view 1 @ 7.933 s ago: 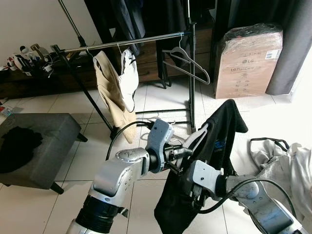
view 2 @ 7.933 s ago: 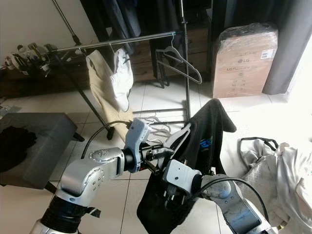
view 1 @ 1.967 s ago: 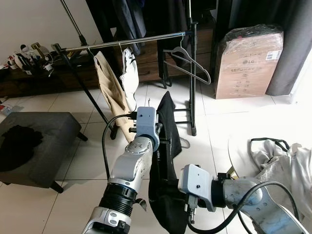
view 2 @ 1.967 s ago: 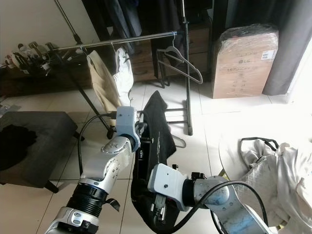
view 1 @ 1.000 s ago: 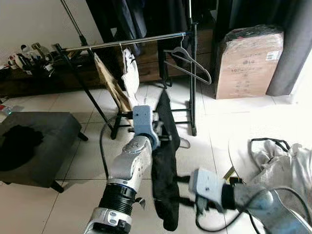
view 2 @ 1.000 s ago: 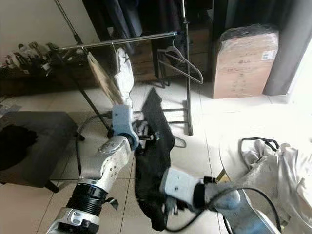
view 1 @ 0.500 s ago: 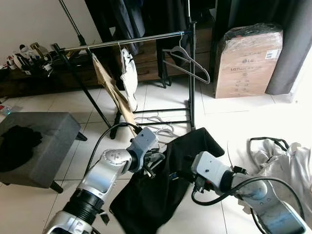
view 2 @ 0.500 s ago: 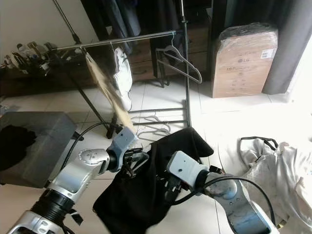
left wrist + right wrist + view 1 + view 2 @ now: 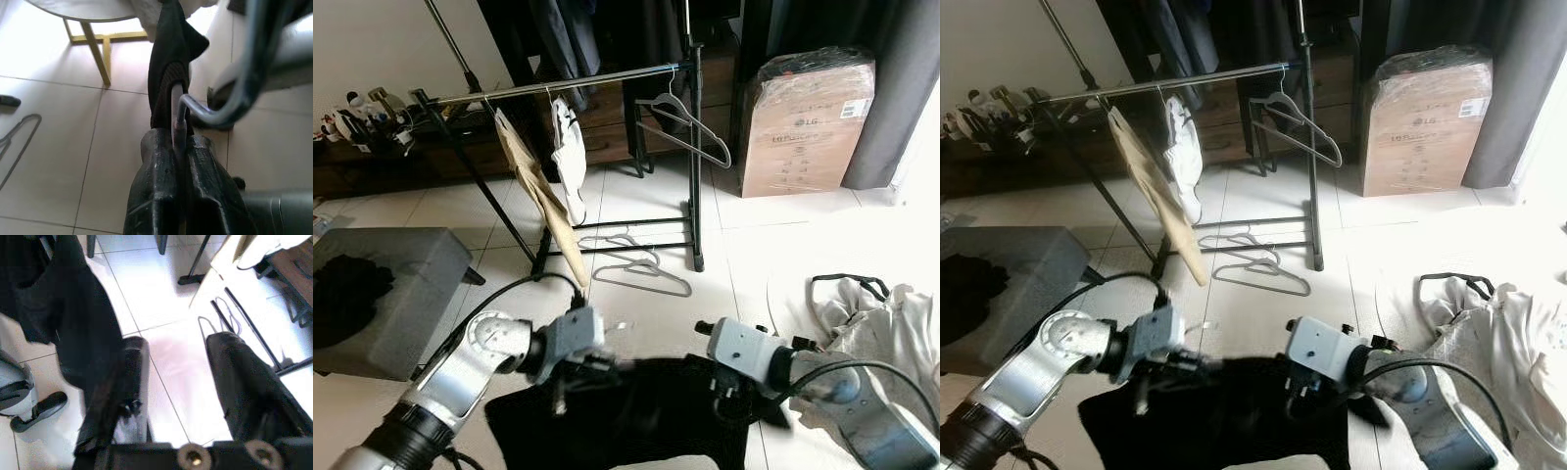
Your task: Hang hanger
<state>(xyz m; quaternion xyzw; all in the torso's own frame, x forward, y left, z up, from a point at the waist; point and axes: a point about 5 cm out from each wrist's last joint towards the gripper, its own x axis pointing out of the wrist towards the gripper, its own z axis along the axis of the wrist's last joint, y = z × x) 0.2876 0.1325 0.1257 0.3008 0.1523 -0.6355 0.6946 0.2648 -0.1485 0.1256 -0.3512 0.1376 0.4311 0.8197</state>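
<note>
**Black garment low over the floor, rail far off at twelve o'clock**

The clothes rail [image 9: 578,83] stands well apart at twelve o'clock, a beige garment [image 9: 540,196] and a white one [image 9: 570,157] on it, with an empty hanger [image 9: 680,122] near its one o'clock end. To do this well, I'd say the load must be lifted high and its hook brought over a bare stretch of bar between them.

The black garment [image 9: 646,416] sags at six o'clock between both arms. The left hand [image 9: 178,147] is clamped tight on the hanger's wire hook [image 9: 195,110] — a firm hold worth keeping. The right hand [image 9: 176,367] has its fingers spread wide, cloth beside one of them.

Hard to read: the hanger's shoulders are buried in cloth, both hands blur in the head views, and spare hangers [image 9: 641,274] lie on the floor.
</note>
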